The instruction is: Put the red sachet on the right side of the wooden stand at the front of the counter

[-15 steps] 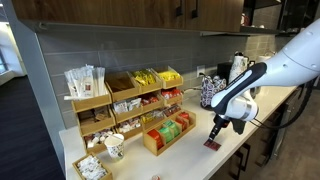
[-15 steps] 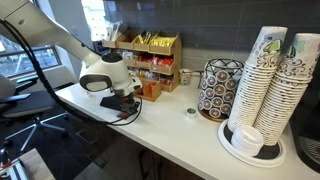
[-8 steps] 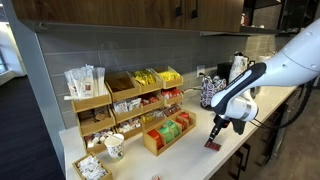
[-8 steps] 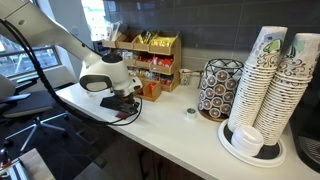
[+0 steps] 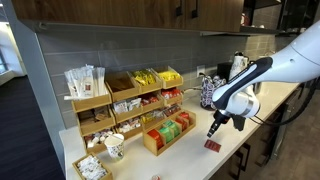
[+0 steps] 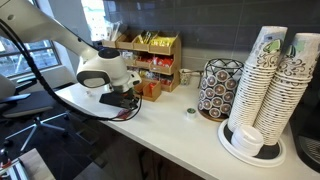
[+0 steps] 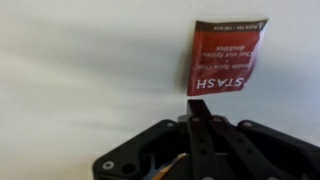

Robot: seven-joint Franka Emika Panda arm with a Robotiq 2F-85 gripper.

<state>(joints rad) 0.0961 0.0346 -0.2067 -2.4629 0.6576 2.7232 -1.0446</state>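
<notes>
The red sachet lies flat on the white counter, just beyond my fingertips and a little to one side of them. In an exterior view the red sachet sits near the counter's front edge, to the right of the low wooden stand with its green, orange and red packets. My gripper hangs just above the sachet, its fingers together with nothing between them. In an exterior view my gripper is above the sachet; the stand is behind it.
A larger tiered wooden rack stands against the wall. A patterned round holder and tall stacks of paper cups stand further along the counter. A paper cup and a tray of packets sit at the stand's other side.
My gripper has risen a little off the counter, leaving the red sachet lying where it was.
</notes>
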